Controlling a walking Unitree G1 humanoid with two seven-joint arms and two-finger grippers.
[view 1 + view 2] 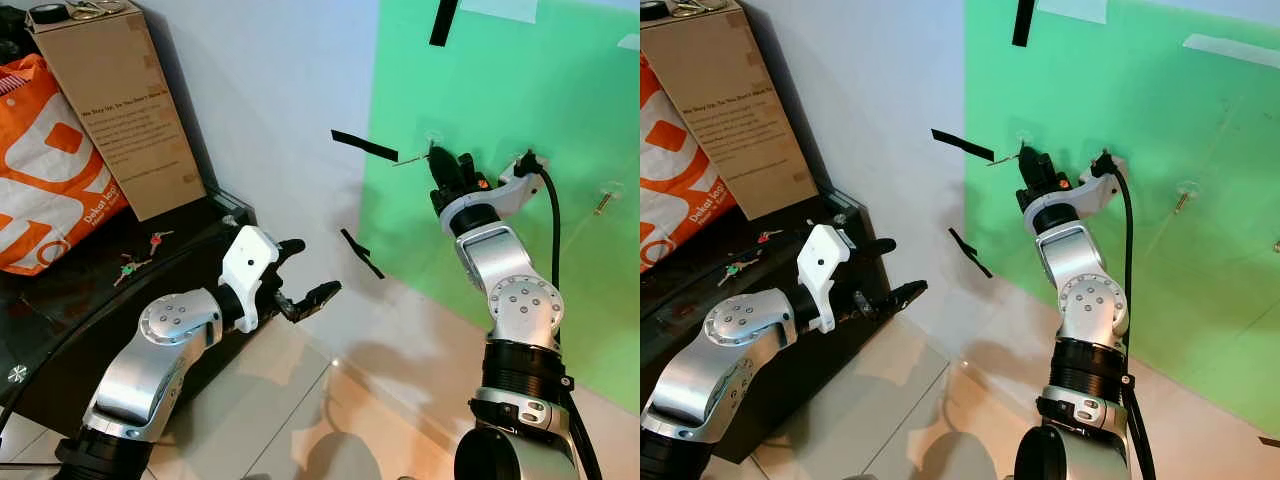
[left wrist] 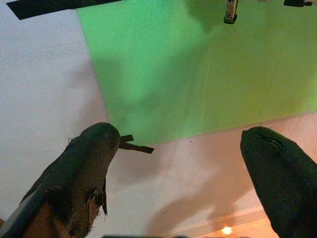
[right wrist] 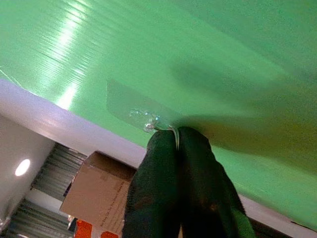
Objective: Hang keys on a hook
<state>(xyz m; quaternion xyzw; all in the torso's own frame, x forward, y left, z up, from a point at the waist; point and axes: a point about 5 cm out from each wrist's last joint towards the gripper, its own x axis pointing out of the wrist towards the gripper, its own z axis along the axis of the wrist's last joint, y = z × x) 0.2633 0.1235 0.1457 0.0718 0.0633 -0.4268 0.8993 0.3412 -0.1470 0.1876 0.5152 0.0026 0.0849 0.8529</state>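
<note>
Right pincer [image 1: 437, 160] raised upper centre of frame against green wall panel [image 1: 560, 90], fingers pressed together on thin metal key ring [image 3: 174, 135] at clear plastic hook [image 3: 143, 119]. Left pincer [image 1: 312, 272] held lower centre, fingers spread wide, nothing gripped. More keys [image 1: 135, 258] seen left on black worktop [image 1: 60, 300], beside brown cardboard box [image 1: 120, 110].

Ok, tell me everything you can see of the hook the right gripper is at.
The hook looks like clear plastic: a flat see-through pad stuck on the green panel, with a small glossy prong standing out from it. The right gripper has its black fingers pressed together, tips right at the prong, a thin bright sliver pinched between them. Whether that sliver already sits over the prong cannot be told. From the head camera the hook is a faint clear patch just above the gripper.
</note>
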